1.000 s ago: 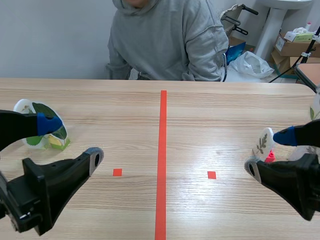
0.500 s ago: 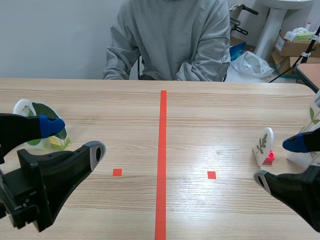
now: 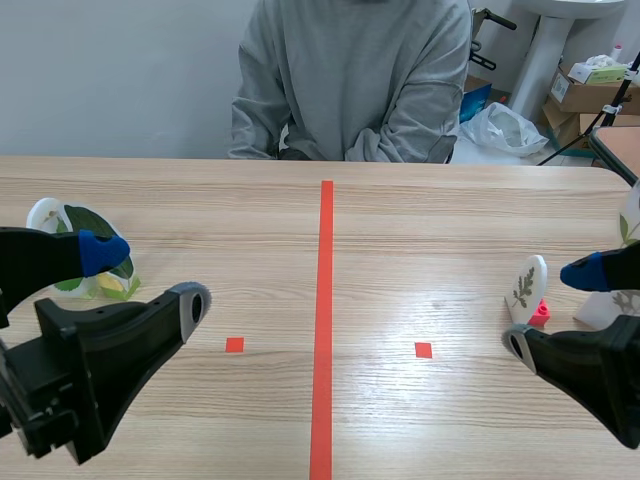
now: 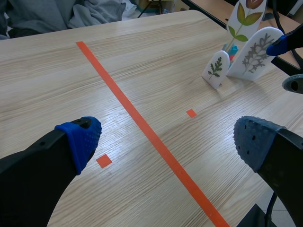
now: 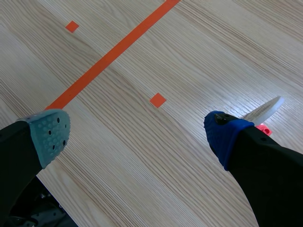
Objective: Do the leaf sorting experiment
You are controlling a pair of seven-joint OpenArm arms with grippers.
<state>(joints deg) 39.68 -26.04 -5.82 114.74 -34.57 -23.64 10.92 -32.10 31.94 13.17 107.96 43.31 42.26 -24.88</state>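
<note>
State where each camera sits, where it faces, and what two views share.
Scene view: between the arms, facing the person across the table; left end effector and right end effector show.
Left wrist view: behind its open end effector, facing the small leaf card.
Right wrist view: behind its open end effector, facing down at the tape line.
Shared: scene and left wrist show that card.

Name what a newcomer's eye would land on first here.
Two big black claws fill the near corners, the left claw and the right claw, both open and empty. Between them an orange-red tape line runs up the table to a person in a grey hoodie across. A small leaf card stands by the right claw, a leaf-card cluster by the left.
</note>
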